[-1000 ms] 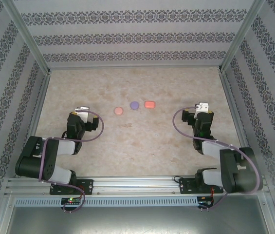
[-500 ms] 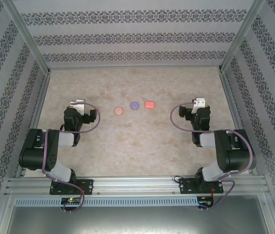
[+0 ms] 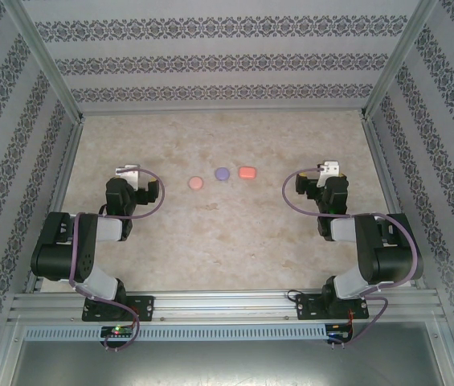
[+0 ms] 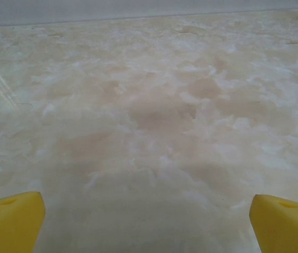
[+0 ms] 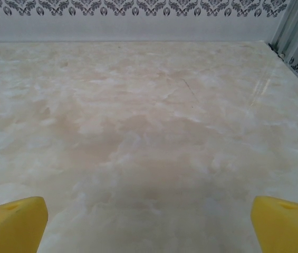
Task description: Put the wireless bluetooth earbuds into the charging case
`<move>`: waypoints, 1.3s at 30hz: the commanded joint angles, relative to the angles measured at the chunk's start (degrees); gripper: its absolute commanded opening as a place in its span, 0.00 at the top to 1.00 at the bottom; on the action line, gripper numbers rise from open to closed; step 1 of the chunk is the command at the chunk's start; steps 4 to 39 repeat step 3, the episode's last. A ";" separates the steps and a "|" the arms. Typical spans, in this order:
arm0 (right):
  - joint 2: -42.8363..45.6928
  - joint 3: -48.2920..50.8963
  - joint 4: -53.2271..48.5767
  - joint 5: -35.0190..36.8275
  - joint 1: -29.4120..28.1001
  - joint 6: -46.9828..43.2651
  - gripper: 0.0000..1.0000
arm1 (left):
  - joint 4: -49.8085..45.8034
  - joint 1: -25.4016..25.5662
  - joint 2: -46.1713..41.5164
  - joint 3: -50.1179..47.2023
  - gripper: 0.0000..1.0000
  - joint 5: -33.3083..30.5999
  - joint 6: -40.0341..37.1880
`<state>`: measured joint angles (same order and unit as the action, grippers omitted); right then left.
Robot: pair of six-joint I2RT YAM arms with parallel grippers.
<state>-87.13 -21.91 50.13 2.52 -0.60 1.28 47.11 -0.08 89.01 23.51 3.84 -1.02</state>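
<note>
Three small closed charging cases lie in a row at mid-table: a pink round case (image 3: 197, 183), a purple round case (image 3: 222, 173) and an orange-red squarish case (image 3: 247, 172). The earbuds are hidden. My left gripper (image 3: 127, 172) hovers well left of the row, and its yellow fingertips (image 4: 11, 221) stand wide apart over bare marble, so it is open and empty. My right gripper (image 3: 329, 170) sits well right of the row. It is likewise open, with a yellow fingertip (image 5: 286, 224) at each lower corner and nothing between them.
The marble-patterned tabletop (image 3: 227, 233) is fenced by patterned walls (image 3: 227, 60) and aluminium corner posts (image 3: 387, 72). A metal rail (image 3: 227, 304) carrying both arm bases runs along the near edge. The right wrist view takes in the back wall and the right post (image 5: 291, 31).
Over the last second both arms reached slightly away from their bases. The left gripper drifted slightly toward the back wall, the right one toward the back wall and left. The cases have not moved.
</note>
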 commanded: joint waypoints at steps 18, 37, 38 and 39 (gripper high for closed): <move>0.72 -0.19 0.92 -1.87 0.07 0.18 0.02 | -0.12 -0.46 0.53 0.54 0.00 -0.78 1.02; 0.72 -0.19 0.92 -1.87 0.07 0.18 0.02 | -0.12 -0.46 0.53 0.54 0.00 -0.78 1.02; 0.72 -0.19 0.92 -1.87 0.07 0.18 0.02 | -0.12 -0.46 0.53 0.54 0.00 -0.78 1.02; 0.72 -0.19 0.92 -1.87 0.07 0.18 0.02 | -0.12 -0.46 0.53 0.54 0.00 -0.78 1.02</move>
